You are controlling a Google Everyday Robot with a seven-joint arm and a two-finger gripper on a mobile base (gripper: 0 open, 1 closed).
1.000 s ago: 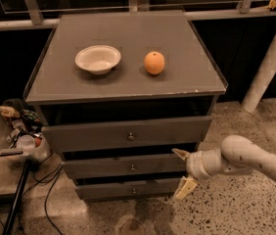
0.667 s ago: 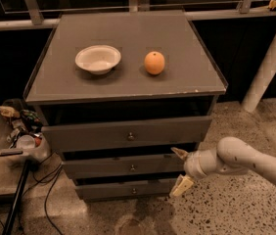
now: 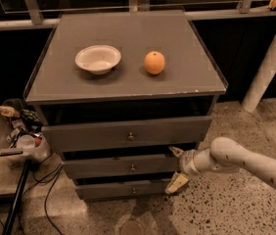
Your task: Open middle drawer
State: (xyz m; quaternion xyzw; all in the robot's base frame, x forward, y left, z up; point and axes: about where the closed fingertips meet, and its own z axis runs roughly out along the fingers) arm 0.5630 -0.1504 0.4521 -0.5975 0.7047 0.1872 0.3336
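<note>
The middle drawer (image 3: 123, 166) is a grey front with a small round knob (image 3: 132, 168), between a taller drawer front (image 3: 128, 134) above and a thinner one (image 3: 123, 190) below. My gripper (image 3: 176, 168) is at the right end of the middle drawer front. It is open, with one fingertip (image 3: 175, 152) at the drawer's upper edge and the other (image 3: 175, 184) near the bottom drawer's lower edge. My arm (image 3: 245, 163) reaches in from the right.
A white bowl (image 3: 98, 58) and an orange (image 3: 154, 62) sit on the cabinet top (image 3: 128, 28). A tray of clutter (image 3: 18, 131) and a dark stand with cables (image 3: 15, 199) are at the left. A white post (image 3: 270, 62) leans at the right.
My gripper has moved a little to the left and down, closer to the right end of the middle drawer front. The drawers have not moved.
</note>
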